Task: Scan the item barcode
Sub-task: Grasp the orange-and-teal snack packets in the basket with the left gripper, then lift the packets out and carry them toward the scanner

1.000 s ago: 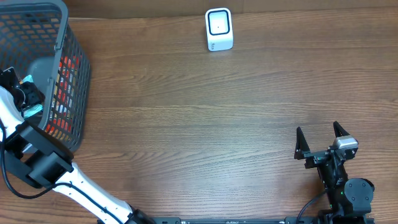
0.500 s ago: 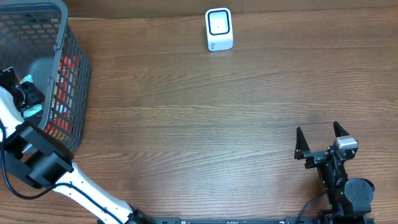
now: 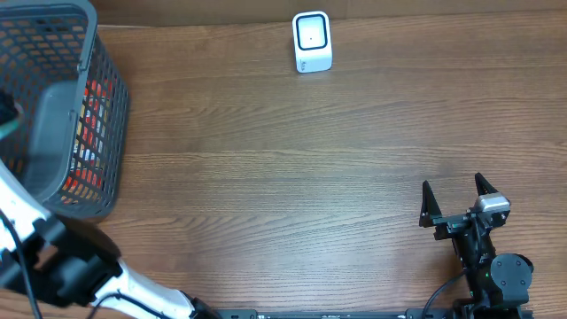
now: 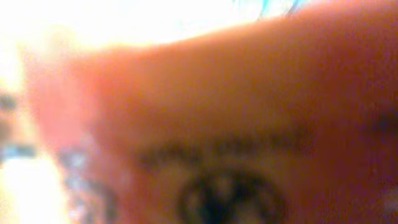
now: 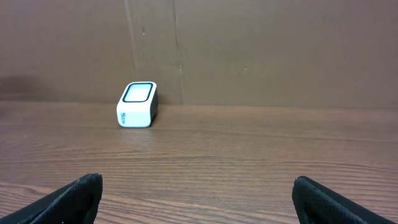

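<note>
The left arm [image 3: 137,285] rises from the near left corner of the table [image 3: 266,177] and runs up along the left side, beside the grey mesh basket [image 3: 62,53]. Of the left gripper [image 3: 4,120], only a dark and teal sliver shows at the overhead frame's edge, level with the basket. Its wrist camera is filled by a blurred orange-red pack [image 4: 249,124] with dark print, pressed very close to the lens. No fingers show there, so I cannot tell whether the jaws are spread or pinching the pack, and no barcode can be made out. Red packaging [image 3: 93,97] shows through the basket's mesh. The right gripper [image 3: 453,188] sits low at the near right of the table, level and facing the far edge, its two dark fingers [image 5: 81,193] spread wide with nothing between them. The small white scanner [image 3: 312,42] stands upright near the far edge, well apart from both grippers. The table is brown wood grain, and a plain cardboard wall [image 5: 249,50] stands behind it.
</note>
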Robot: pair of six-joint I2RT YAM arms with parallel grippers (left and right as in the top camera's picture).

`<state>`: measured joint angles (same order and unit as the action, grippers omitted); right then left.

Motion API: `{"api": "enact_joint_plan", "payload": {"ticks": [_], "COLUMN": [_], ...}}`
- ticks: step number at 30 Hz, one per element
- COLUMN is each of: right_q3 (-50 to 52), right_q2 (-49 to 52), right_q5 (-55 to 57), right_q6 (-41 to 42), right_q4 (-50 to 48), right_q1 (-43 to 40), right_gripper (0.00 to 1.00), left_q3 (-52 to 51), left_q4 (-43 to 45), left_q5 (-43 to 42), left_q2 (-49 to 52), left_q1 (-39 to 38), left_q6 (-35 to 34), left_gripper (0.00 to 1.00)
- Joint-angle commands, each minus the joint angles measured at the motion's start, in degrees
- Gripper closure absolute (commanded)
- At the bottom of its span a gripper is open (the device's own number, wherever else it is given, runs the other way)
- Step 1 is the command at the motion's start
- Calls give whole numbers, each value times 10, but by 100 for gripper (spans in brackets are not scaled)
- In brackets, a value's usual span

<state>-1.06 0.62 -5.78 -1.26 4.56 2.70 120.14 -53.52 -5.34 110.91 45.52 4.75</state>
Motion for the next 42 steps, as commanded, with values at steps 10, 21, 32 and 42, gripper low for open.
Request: {"api": "enact_joint_plan", "payload": {"ticks": [10,21,32,42], "right_q3": [6,6,6,6], "right_q2": [-5,-5,-5,-5], "right_q5": [-3,-3,-3,-3], "right_q6": [-1,-1,-1,-1], "right_q4": [-2,-2,-2,-2], "right_q1": [-2,-2,-2,-2], "right_gripper": [0,0,0,0], "left_q3": [9,9,9,8], "left_q4": [-2,-75,-224,-322], "left_q5": [-160,-185,-185,-181], "left_q2": [-193,-323,-375,-368], "left_q1": [-1,-91,-164,-253], "left_q6": [-95,-101,-98,-68], "left_gripper": [78,78,82,84]}}
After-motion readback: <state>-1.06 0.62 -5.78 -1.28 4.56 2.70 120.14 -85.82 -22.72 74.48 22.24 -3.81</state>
